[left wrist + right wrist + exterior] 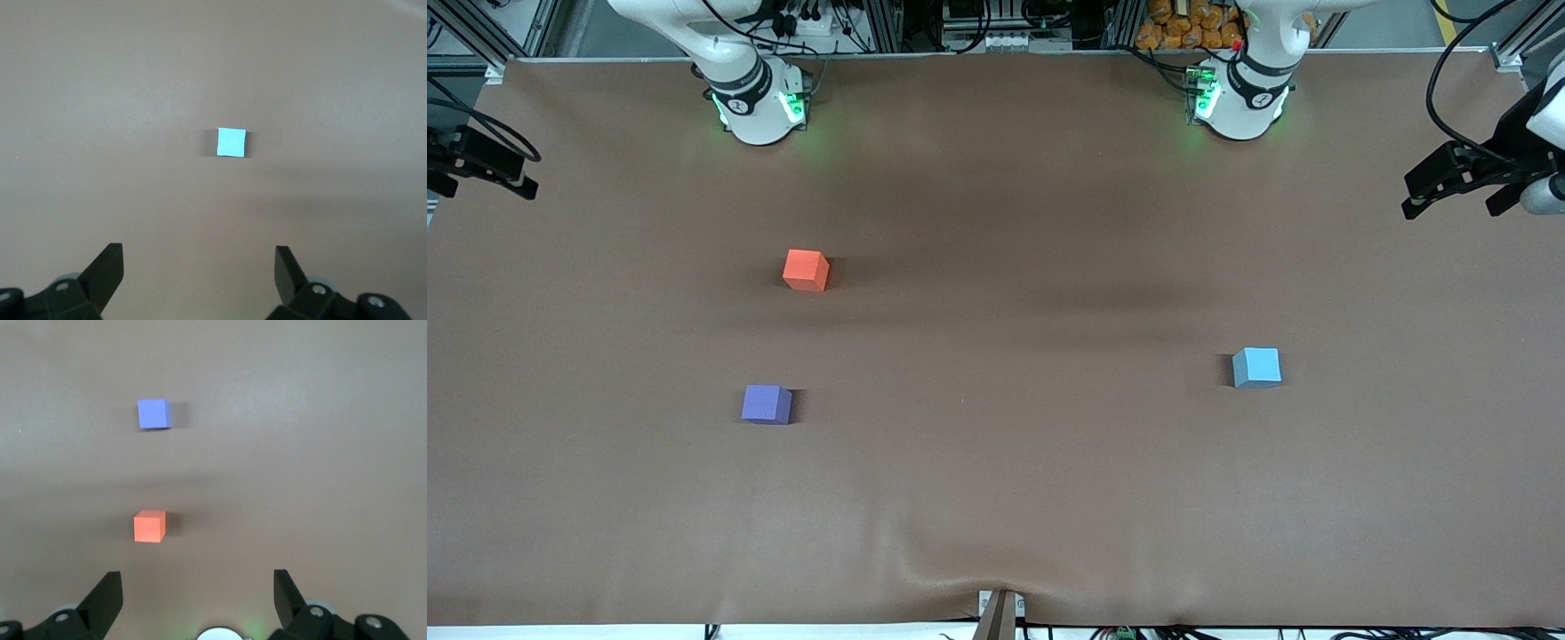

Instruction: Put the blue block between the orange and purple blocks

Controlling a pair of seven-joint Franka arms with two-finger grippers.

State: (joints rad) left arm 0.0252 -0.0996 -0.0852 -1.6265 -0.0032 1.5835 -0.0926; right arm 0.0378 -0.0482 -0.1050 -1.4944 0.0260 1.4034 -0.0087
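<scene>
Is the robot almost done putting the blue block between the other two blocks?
Not yet; nothing looks done. The small sky-blue matte cube sits alone toward the left arm's end of the table, apart from the orange-red cube and the violet-purple cube. Nothing is in hand: the left gripper is open above the blue cube, and the right gripper is open, waiting above the other two. Grabbing, carrying and placing remain.

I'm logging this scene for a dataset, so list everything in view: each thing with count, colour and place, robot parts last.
blue block: one, light sky-blue, on the table toward the left arm's end.
orange block: one, orange-red, toward the right arm's end.
purple block: one, violet, nearer the front camera than the orange block.
table: one, brown.
left gripper: one, black, open, high over the table, blue block in its view.
right gripper: one, black, open, high over the table.
</scene>
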